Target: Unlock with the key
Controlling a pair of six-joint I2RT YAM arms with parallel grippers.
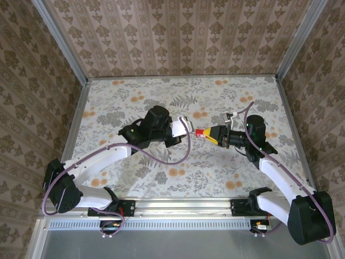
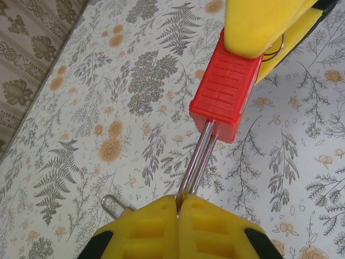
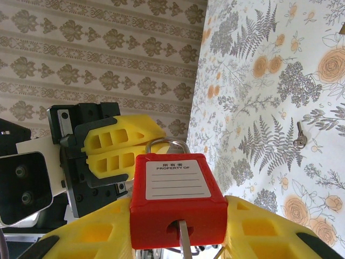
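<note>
The flowered table [image 1: 135,178] is spanned by both arms, which meet above its middle. The left gripper [image 2: 178,204] is seen closed, its yellow fingers pressed together on the thin silver shackle [image 2: 197,156], with no gap left between them. The right gripper [image 3: 180,226] is clamped on the red padlock [image 2: 223,89], one yellow finger against each side of the red plastic body, so that the padlock is held above the table between the two grippers. A white label printed "PROPERTY OF" is carried on the body's upper face in the right wrist view. A slim metal piece is seen in the opening on the face nearest that camera; whether it is a key blade cannot be told. A small wire ring [image 2: 278,46] is visible beside the right gripper's fingers, and the shackle of a small brass padlock on the table far below the left gripper's. The key [image 3: 299,141], tiny and silver, is lying flat on the table, well apart from both grippers and untouched.
</note>
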